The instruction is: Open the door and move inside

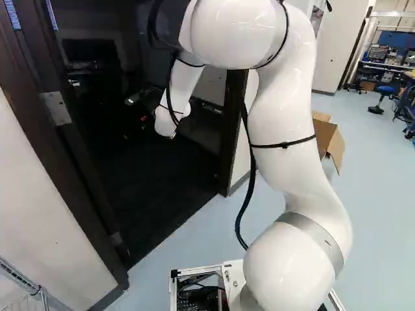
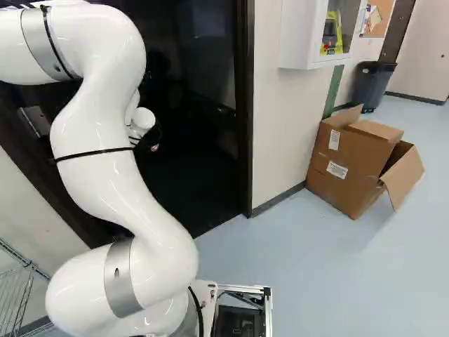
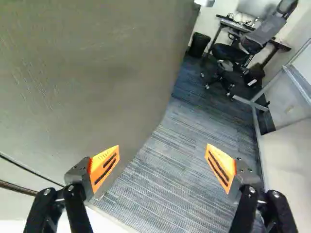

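My gripper [image 1: 136,126] is a dark shape with small orange-red spots inside the doorway in the left base view, beyond the arm's white wrist. In the wrist view the gripper [image 3: 163,145] stands open, nothing between its orange pads. A broad grey-brown surface [image 3: 92,63], apparently the door's face, lies close beside one finger; contact cannot be told. The doorway stands open, with a dark frame [image 2: 245,105] and a metal plate [image 1: 56,108] on the opposite jamb. The door's handle cannot be made out clearly.
Striped carpet [image 3: 180,170] runs inside toward an office chair [image 3: 238,48], desk and bin [image 3: 198,44]. A glass-panelled partition [image 3: 257,121] flanks it. Outside, a cardboard box [image 2: 354,161] stands by the wall right of the doorway; a wire rack [image 2: 15,298] is at left.
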`<state>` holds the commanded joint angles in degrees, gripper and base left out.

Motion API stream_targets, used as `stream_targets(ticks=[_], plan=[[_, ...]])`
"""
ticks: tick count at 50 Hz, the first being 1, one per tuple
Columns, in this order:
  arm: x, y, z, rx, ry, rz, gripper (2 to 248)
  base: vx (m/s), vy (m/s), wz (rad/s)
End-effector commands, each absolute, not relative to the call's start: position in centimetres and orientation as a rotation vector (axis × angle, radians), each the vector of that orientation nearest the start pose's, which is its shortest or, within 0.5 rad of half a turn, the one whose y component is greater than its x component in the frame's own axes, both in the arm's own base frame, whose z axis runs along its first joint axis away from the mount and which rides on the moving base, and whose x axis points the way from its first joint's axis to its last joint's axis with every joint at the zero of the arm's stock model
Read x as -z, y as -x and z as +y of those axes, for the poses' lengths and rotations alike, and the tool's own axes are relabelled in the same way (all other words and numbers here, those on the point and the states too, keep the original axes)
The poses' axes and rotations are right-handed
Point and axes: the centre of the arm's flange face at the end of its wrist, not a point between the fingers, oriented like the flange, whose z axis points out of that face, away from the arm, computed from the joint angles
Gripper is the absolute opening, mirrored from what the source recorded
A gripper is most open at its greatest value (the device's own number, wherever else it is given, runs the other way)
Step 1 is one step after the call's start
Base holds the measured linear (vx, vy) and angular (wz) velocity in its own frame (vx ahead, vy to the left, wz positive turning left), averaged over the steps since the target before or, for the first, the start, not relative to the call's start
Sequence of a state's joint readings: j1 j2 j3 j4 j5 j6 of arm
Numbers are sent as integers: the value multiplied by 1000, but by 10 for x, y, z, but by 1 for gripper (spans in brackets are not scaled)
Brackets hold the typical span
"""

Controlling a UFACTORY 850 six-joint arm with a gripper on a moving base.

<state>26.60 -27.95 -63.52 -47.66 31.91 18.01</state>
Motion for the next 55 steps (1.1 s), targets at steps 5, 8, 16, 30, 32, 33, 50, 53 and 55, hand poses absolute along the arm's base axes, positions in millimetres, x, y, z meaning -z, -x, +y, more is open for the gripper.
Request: stream_targets(ticks=[5,8,16,30,32,33,50,53,55], plan=[[-407,-541,301,1347,2080,-1262,247,0,0,0],[-407,-540,295,1350,2095,-1240,247,0,0,0],[-409,-540,280,1359,2132,-1177,247,0,0,0],[-412,-535,254,1373,2195,-1064,247,0,0,0],[-412,-533,250,1374,2203,-1047,247,0,0,0],[-412,-533,248,1375,2208,-1038,247,0,0,0],[-416,-516,217,1385,2275,-903,247,0,0,0],[-417,-511,212,1386,2286,-879,247,0,0,0],[-417,-508,209,1387,2292,-864,247,0,0,0]])
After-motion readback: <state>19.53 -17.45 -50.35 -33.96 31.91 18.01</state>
